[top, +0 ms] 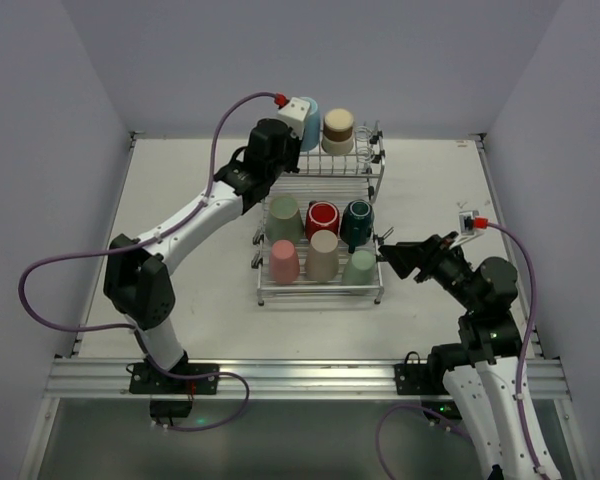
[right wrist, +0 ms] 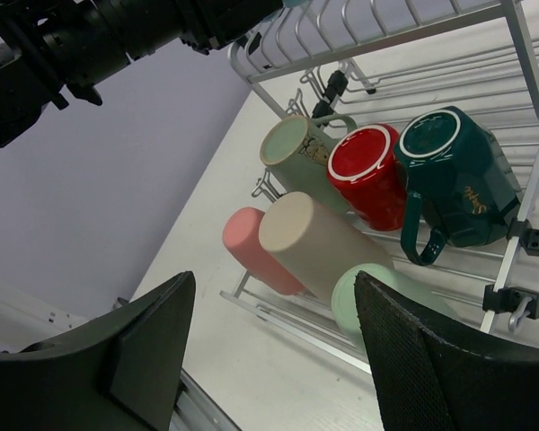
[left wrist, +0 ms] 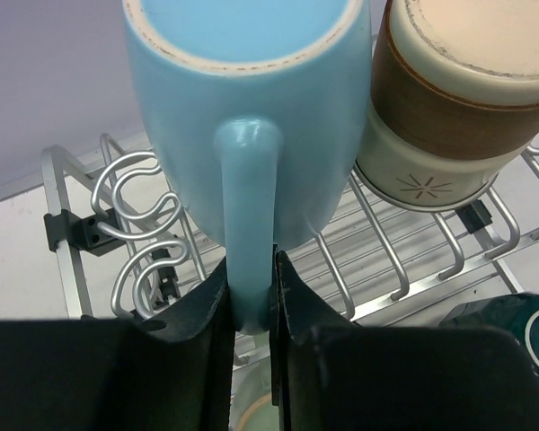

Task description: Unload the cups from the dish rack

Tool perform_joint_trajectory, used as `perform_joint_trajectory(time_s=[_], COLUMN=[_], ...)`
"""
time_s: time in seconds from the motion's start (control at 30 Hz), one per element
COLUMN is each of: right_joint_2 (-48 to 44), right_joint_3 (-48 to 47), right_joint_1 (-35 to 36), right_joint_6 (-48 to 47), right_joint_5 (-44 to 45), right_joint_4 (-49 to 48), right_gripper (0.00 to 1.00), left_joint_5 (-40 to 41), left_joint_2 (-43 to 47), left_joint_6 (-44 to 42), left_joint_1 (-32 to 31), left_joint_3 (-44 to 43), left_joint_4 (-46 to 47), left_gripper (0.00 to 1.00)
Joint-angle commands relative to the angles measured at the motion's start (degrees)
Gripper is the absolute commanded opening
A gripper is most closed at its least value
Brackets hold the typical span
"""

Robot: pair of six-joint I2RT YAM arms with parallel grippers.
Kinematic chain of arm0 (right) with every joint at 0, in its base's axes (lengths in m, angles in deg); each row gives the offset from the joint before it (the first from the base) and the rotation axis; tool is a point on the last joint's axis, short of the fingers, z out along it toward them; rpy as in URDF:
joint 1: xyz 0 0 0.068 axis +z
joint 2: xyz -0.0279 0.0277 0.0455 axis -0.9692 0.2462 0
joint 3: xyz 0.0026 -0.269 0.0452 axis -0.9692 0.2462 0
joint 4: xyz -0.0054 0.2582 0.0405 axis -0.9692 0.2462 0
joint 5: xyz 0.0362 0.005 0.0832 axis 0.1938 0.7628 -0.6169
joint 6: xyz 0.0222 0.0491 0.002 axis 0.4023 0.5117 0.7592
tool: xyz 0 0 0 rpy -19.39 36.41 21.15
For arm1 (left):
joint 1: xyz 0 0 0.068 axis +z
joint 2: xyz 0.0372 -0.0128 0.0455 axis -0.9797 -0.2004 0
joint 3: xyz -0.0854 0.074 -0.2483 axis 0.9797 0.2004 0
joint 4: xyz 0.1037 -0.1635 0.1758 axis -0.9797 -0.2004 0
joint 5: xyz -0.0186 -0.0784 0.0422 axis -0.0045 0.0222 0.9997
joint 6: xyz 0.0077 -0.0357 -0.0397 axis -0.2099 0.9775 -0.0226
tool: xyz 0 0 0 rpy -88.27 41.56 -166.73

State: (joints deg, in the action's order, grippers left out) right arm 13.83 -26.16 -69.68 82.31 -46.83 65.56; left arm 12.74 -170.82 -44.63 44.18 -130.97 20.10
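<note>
The chrome wire dish rack (top: pixel 372 165) stands mid-table. On its upper shelf sit a light blue mug (top: pixel 311 122) and a tan-brown cup (top: pixel 338 130). My left gripper (left wrist: pixel 251 296) is shut on the handle of the light blue mug (left wrist: pixel 251 108). The lower tray holds sage green (top: pixel 283 218), red (top: pixel 322 217), dark teal (top: pixel 357 222), pink (top: pixel 283 260), beige (top: pixel 323 255) and mint green (top: pixel 360 267) cups. My right gripper (top: pixel 392 255) is open and empty, just right of the lower tray, near the mint green cup (right wrist: pixel 377 296).
White walls enclose the table on three sides. A metal rail (top: pixel 300 375) runs along the near edge. The left arm (top: pixel 190 225) reaches diagonally over the table's left half.
</note>
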Motion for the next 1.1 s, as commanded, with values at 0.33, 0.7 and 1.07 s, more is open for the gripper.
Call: perform_joint_trajectory(time_s=[0.33,0.7,1.07], right_joint_2=[3.65,6.46,12.78], right_joint_3=[0.37,-0.77,-3.75], right_joint_1=[0.18,1.93,18.25], right_joint_6=[1.23,4.99,19.51], right_joint_5=[-3.63,-4.42,-0.21], right_joint_4=[-5.08,-10.51,-32.92], right_gripper=[0.73,0.73,0.74], left_joint_5=[5.42,2.00,-14.95], left_joint_2=[11.10,17.51,42.11], left_joint_6=[-1.77,4.10,20.90], left_joint_1=[-0.02,-0.02,-0.10], left_joint_3=[6.40,8.60,27.05], left_joint_4=[14.20,13.59,15.78], left_gripper=[0.00,0.00,0.00])
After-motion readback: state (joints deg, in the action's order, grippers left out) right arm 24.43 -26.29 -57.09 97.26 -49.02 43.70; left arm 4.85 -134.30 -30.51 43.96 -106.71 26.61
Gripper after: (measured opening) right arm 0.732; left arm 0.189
